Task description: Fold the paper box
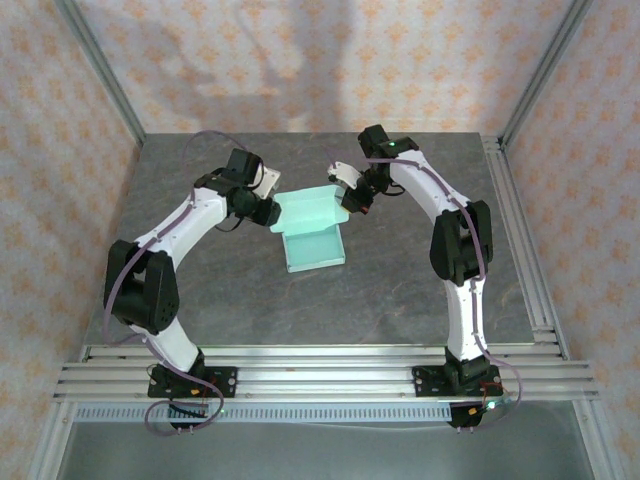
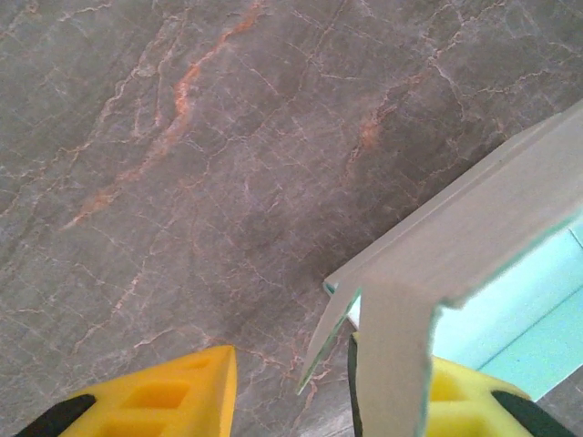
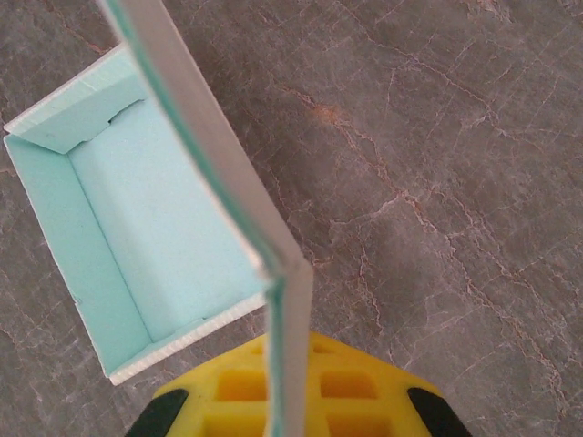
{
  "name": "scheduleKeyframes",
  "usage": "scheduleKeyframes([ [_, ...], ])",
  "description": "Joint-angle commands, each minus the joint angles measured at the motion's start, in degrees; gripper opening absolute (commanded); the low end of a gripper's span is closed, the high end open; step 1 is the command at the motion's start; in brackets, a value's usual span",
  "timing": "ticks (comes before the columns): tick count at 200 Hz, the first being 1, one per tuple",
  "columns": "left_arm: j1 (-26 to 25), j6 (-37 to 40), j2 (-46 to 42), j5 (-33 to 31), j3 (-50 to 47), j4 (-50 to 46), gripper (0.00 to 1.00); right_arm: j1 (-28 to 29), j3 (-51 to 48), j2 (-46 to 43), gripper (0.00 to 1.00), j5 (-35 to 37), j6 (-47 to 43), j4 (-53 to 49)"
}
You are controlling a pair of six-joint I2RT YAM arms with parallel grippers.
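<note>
Two arms arch inward to one paper box, right gripper clamped on its flap, left gripper with jaws apart astride another flap.

A grey marbled table lies between aluminium rails and pale floral-patterned walls.

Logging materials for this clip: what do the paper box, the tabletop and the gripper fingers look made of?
The paper box: thin matte card, mint inside, pale grey-white outside, with creased folds. The tabletop: grey stone-look surface with rusty veins, possibly laminate. The fingers: yellow plastic with moulded pockets, probably rigid.
</note>
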Motion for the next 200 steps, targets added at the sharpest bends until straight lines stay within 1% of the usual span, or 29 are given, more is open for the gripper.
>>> scheduleKeyframes([
  [1,0.22,0.86,1.17,1.53,1.45,-2.24,0.33,0.22,0.6,-2.14,0.0,0.31,-0.91,-1.73],
  [14,0.22,0.23,1.35,1.44,1.41,-2.01,0.2,0.23,0.77,-2.13,0.0,0.45,-0.73,-1.81],
  [35,0.22,-0.45,1.34,2.61,1.29,-1.5,0.12,0.28,0.87,-2.37,0.0,0.39,-0.36,-1.99],
  [53,0.22,-1.29,1.57,3.37,1.45,-1.43,0.09,0.3,0.53,-2.74,0.0,0.32,0.6,-1.53],
  [75,0.15,-4.02,1.65,3.76,1.79,-0.98,0.06,0.47,-1.48,-4.34,0.0,1.0,4.19,2.05],
  [92,0.09,-7.15,1.13,4.77,1.5,0.51,0.06,0.97,-5.23,-6.91,0.0,3.75,9.73,8.01],
  [114,-0.71,-11.58,-0.56,3.99,0.3,3.7,0.05,1.98,-11.91,-11.14,0.0,8.64,18.68,18.09],
  [128,-1.74,-13.83,-1.83,2.1,-0.67,5.85,0.05,2.59,-16.21,-13.9,0.0,12.07,25.67,24.67],
  [148,-3.16,-15.71,-2.49,-0.83,-1.51,7.92,0.05,3.9,-22.35,-17.57,0.0,16.18,32.86,32.27],
  [164,-4.05,-17.09,-2.24,-3.38,-1.67,8.96,0.04,4.77,-25.47,-19.67,0.0,17.42,40.39,36.17],
  [184,-5.18,-19.3,-1.77,-4.88,-1.88,10.7,0.04,5.07,-29.85,-22.43,0.0,19.79,48.94,41.18],
  [200,-6.6,-20.54,-1.25,-5.26,-1.93,12.28,0.04,5.63,-34.18,-24.39,0.0,22.31,55.59,47.21],
])
